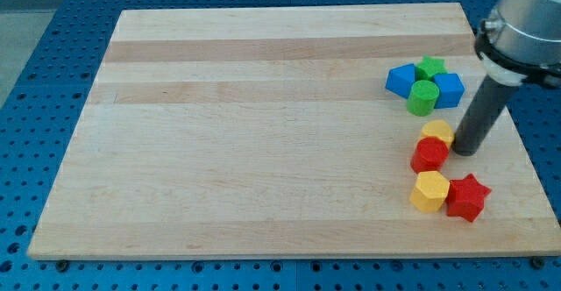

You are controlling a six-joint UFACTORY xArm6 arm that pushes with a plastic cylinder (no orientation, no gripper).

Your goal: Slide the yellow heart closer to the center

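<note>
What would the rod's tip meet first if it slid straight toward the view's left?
Probably the yellow heart block and the red round block just below it: my tip sits right beside them, though depth is unclear.

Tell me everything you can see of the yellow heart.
The yellow heart is a small, solid-looking yellow block lying flat on the wooden board, near the view's right edge. Only its upper part shows: a red block sits in front, touching it and hiding its lower half, so the heart outline is hard to confirm. My tip stands right beside it on the view's right, about touching.
</note>
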